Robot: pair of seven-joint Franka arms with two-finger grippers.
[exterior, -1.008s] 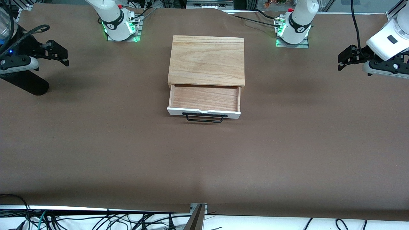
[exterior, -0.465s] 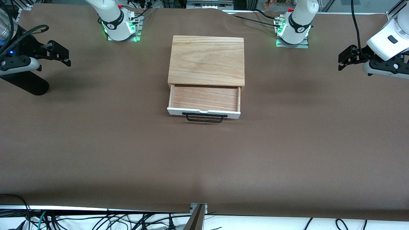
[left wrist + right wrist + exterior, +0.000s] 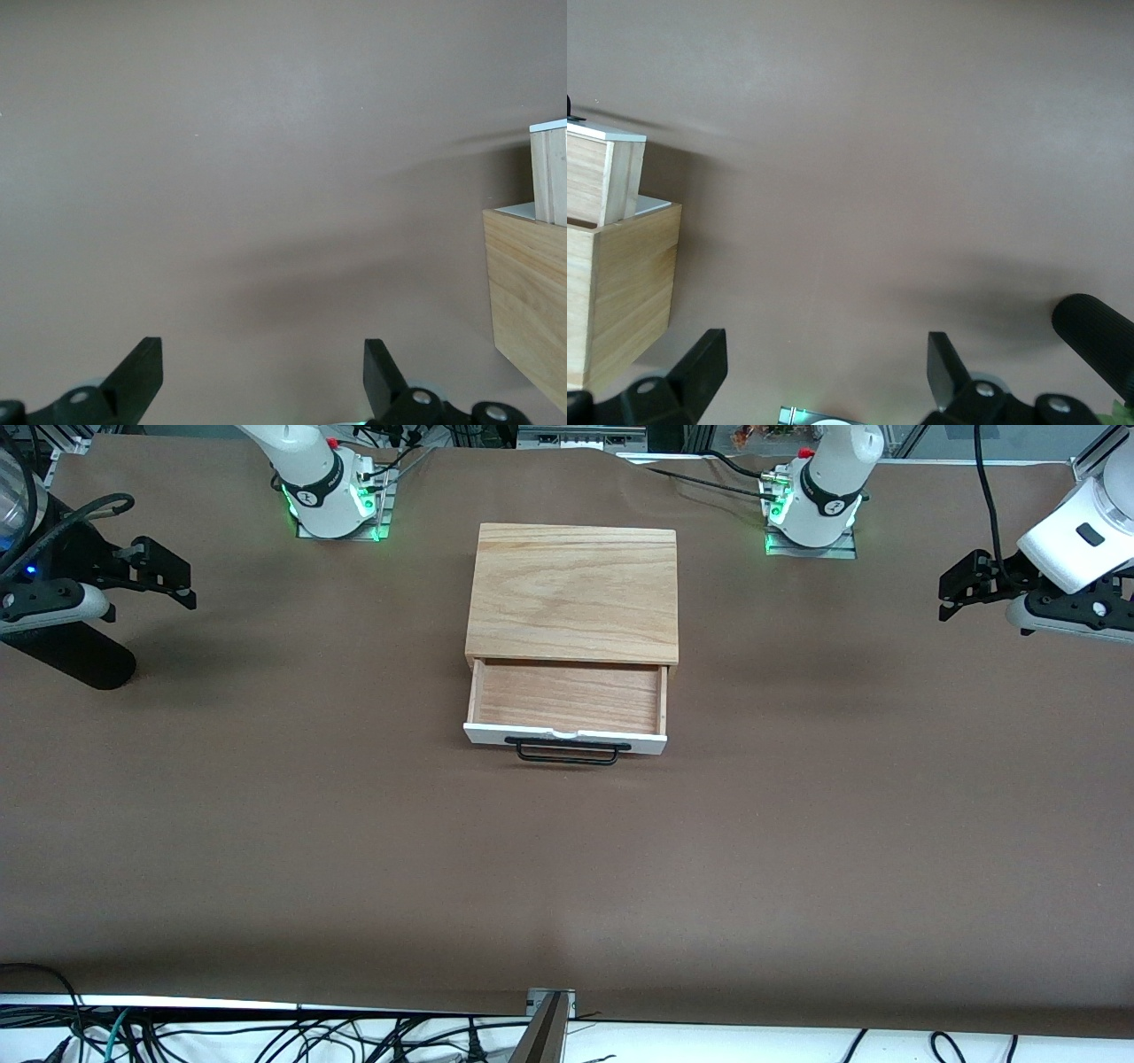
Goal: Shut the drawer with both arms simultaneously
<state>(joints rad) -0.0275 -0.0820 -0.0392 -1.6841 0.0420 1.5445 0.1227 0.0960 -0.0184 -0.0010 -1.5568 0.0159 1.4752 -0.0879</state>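
Note:
The drawer (image 3: 567,695) stands pulled out of the wooden box (image 3: 574,593) at mid-table, its white front panel and black bar handle (image 3: 567,751) toward the front camera. The drawer tray is empty. My left gripper (image 3: 961,589) is open and empty over the table at the left arm's end, well apart from the box. My right gripper (image 3: 164,571) is open and empty over the right arm's end. The left wrist view shows open fingers (image 3: 142,376) and the box's side (image 3: 532,292). The right wrist view shows the box's side (image 3: 620,283) and the drawer (image 3: 602,173).
The brown table cover (image 3: 567,868) is bare toward the front camera. Both arm bases (image 3: 332,500) (image 3: 815,514) stand near the box. A black cylinder (image 3: 71,655) lies under the right wrist. Cables hang along the table's front edge.

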